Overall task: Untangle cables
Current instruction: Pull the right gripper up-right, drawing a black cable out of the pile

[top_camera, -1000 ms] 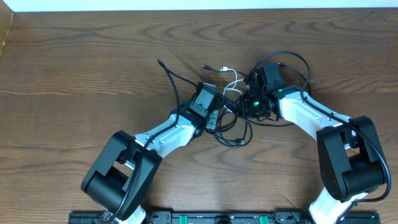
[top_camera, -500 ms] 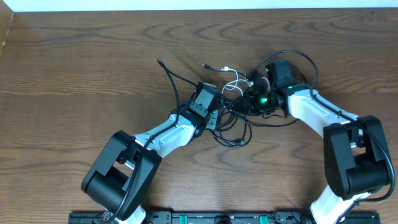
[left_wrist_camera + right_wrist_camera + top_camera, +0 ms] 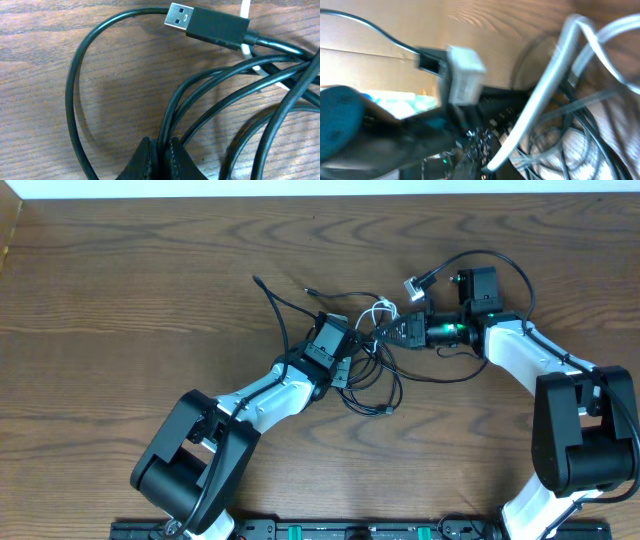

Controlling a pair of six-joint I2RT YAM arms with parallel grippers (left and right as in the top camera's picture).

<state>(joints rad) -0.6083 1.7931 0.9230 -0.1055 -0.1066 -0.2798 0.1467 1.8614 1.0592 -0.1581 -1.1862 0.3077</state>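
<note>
The cables lie tangled at the table's middle. The two black cables (image 3: 385,392) loop below the grippers, and one black end (image 3: 258,281) trails up to the left. My left gripper (image 3: 347,370) is shut on a black cable strand (image 3: 172,115); a black USB plug (image 3: 207,22) lies just ahead of it. My right gripper (image 3: 398,331) is shut on the white cable (image 3: 378,311), which also shows in the right wrist view (image 3: 552,80). My left arm's white wrist camera appears blurred in the right wrist view (image 3: 463,75).
A thin black cable end (image 3: 306,290) lies above the tangle. The right arm's own thick black cable (image 3: 505,265) arcs over its wrist. A pale wall edge (image 3: 320,188) runs along the table's far side.
My right arm has risen and turned, pulling the white cable up. The tangle shifted slightly. My left gripper has stayed put on the black cable.
</note>
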